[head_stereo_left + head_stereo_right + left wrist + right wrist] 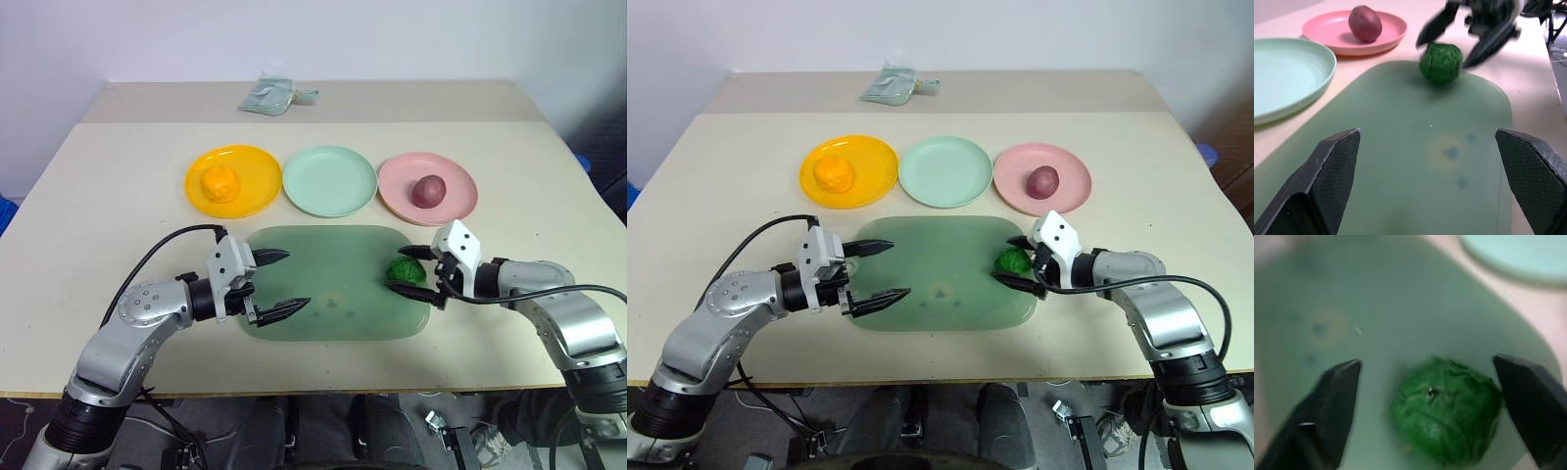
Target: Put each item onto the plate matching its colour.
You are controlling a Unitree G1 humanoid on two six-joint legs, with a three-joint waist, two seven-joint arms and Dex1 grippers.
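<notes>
Mat is serving as the landmark here, a translucent green rectangle lying at the near middle of the table. Green ball, bumpy and bright, is sitting on the mat's right end, near the edge. Right gripper is reaching in over that same end, its two black fingers standing apart with the ball between them; in the right wrist view a gap is showing on the left side of the ball only, so nothing is being pinched yet. Left gripper is hovering over the mat's left end, fingers spread wide, holding nothing.

Beyond the mat's far edge three plates are lying in a row. Yellow-orange plate, off the far left corner, is already carrying the orange ball. Pink plate, off the far right corner, is already carrying the purple-red oval. Mint green plate, just past the middle of the far edge, is bare.

Judging from this, two of three items are done and the step in hand is the grasp on the last one. Next move is calling for closing on the ball squarely, since it is round and could roll off the mat, then lifting and carrying it past the far edge to the mint plate without clipping the pink plate's rim.
</notes>
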